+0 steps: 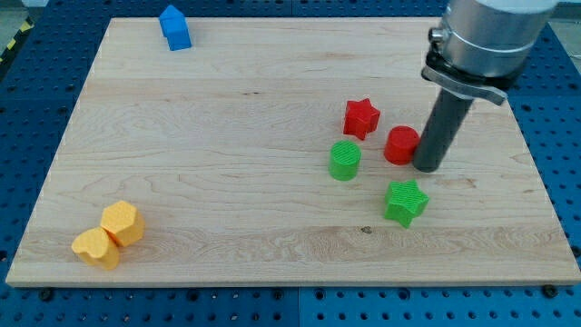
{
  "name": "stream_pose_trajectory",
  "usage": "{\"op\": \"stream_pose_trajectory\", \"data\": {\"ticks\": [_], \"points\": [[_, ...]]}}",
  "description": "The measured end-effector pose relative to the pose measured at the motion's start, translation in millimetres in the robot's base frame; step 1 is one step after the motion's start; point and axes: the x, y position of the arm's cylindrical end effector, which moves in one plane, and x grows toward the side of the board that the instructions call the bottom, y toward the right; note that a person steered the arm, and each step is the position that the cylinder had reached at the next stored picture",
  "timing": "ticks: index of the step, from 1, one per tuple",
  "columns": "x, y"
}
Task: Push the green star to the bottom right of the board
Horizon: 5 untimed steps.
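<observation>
The green star (405, 201) lies on the wooden board (227, 136), right of centre and toward the view's bottom. My tip (427, 167) rests on the board just above and slightly right of the star, a small gap apart. The tip touches or nearly touches the right side of a red cylinder (400, 144). A green cylinder (344, 160) stands left of the star and higher up. A red star (360, 117) lies above the green cylinder.
A blue triangle and a blue cube sit touching near the board's top left. Two yellow blocks (122, 222) (96, 247) touch each other at the bottom left corner. A blue perforated table surrounds the board.
</observation>
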Motion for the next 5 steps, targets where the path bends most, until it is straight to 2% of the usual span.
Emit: {"op": "stream_pose_trajectory", "data": {"ticks": [2, 4, 5], "points": [[-10, -29], [32, -43], [49, -68]]}}
